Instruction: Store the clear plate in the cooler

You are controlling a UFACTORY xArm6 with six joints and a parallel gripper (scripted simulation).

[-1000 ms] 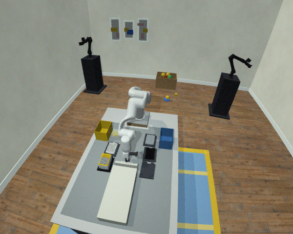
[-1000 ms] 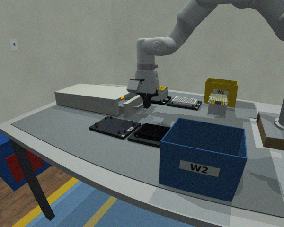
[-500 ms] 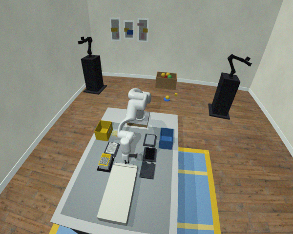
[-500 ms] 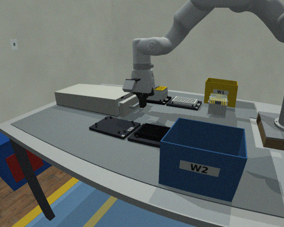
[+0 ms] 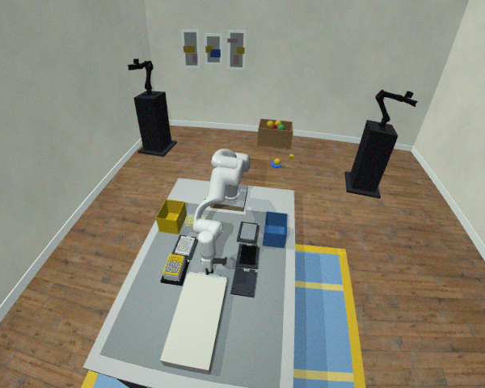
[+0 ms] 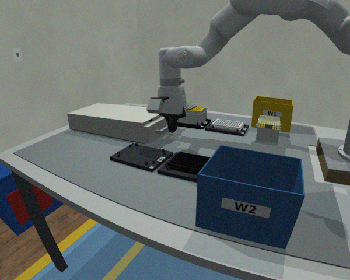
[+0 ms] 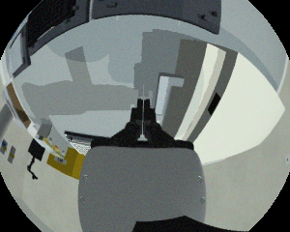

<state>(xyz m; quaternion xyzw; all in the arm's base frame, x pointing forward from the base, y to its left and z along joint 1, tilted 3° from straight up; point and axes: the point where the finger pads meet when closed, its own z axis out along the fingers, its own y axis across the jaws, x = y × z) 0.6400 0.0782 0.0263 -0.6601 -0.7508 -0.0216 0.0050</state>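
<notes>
Top view: my robot's black jaws [image 5: 209,272], together on nothing, stand at the near end of the long cream cooler box [image 5: 195,321], placed to push.

Exterior view: the flat dark nest [image 6: 140,155] on the bench lies bare, so I judge the clear plate is hidden inside the drawer.

Wrist view: the jaws meet with no gap, and no amber lamp shows.

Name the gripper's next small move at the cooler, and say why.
Probably lift the shut, empty gripper straight up, away from the bar handle. The drawer front looks flush with the cooler and no amber lamp shows, so more pushing would likely only shift the housing.
</notes>
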